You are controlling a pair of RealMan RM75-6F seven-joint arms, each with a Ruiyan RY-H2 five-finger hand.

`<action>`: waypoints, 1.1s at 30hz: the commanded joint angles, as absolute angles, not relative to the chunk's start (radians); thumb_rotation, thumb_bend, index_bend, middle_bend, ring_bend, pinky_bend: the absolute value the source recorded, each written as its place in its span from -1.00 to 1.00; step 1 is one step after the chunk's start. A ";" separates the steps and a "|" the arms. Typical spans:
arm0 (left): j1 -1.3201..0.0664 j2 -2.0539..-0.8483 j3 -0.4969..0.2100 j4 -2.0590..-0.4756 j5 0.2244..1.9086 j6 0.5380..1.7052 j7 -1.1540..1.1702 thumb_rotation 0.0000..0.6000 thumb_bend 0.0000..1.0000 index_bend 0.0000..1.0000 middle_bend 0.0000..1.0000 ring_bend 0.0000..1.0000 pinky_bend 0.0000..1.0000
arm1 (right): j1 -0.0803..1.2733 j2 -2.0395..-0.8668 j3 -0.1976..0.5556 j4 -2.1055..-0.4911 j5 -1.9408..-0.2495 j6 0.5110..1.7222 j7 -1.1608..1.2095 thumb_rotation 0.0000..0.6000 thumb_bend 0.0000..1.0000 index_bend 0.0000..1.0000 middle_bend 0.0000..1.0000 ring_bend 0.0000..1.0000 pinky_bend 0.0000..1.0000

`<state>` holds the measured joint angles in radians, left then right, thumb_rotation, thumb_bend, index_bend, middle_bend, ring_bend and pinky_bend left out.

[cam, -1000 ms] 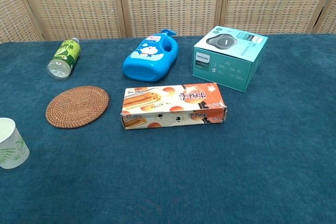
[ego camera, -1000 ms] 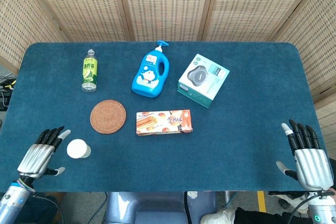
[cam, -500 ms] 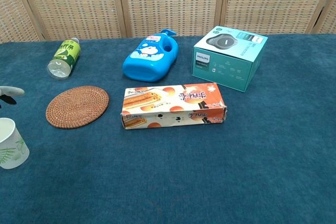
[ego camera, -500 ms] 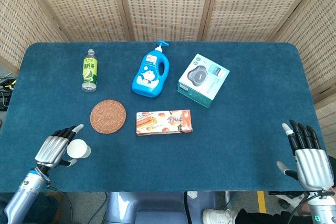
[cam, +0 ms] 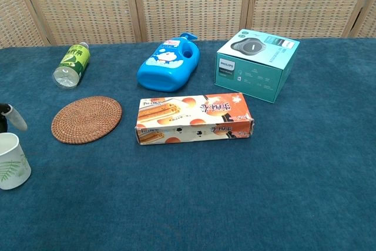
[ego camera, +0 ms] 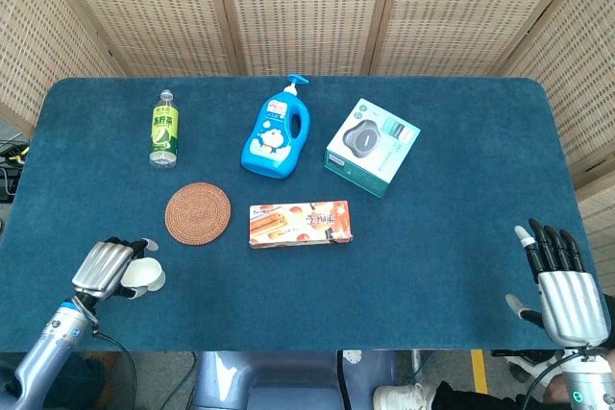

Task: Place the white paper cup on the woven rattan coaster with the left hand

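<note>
Left hand point(ego camera: 108, 269) has its fingers curled around the white paper cup point(ego camera: 146, 277) at the near-left table edge; firm grip can't be confirmed. Cup stands upright on the blue cloth, just near-left of the round woven rattan coaster point(ego camera: 198, 213), not touching it.

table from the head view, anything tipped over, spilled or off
Nothing spilled. The green tea bottle and the blue pump bottle lie on their sides; the white paper cup stands upright by the left hand.

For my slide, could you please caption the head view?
Left hand closing around the white paper cup, near the woven rattan coaster.
</note>
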<state>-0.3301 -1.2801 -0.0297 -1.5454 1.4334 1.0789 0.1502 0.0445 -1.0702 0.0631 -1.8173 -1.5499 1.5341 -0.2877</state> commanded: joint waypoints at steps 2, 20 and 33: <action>-0.345 -1.247 -0.070 -1.577 1.405 1.090 0.129 1.00 -0.89 -0.34 0.00 -0.04 -0.27 | 0.045 -1.071 0.062 -1.818 -1.551 1.534 -0.289 1.00 -1.00 -0.87 -1.00 -1.00 -1.00; -0.629 -1.296 -0.241 -1.439 1.169 0.833 0.176 1.00 -0.90 -0.34 -0.01 -0.04 -0.27 | 0.063 -1.083 0.074 -1.801 -1.506 1.497 -0.293 1.00 -1.00 -0.87 -1.00 -1.00 -1.00; -0.709 -1.428 -0.223 -1.304 1.147 0.794 0.184 1.00 -0.91 -0.34 0.00 -0.03 -0.27 | 0.068 -1.073 0.077 -1.796 -1.489 1.485 -0.265 1.00 -1.00 -0.87 -1.00 -1.00 -1.00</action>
<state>-0.7032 -1.4225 -0.2244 -1.3085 1.1517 0.7974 0.1790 0.0680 -1.0733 0.0767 -1.7960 -1.4896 1.4857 -0.2663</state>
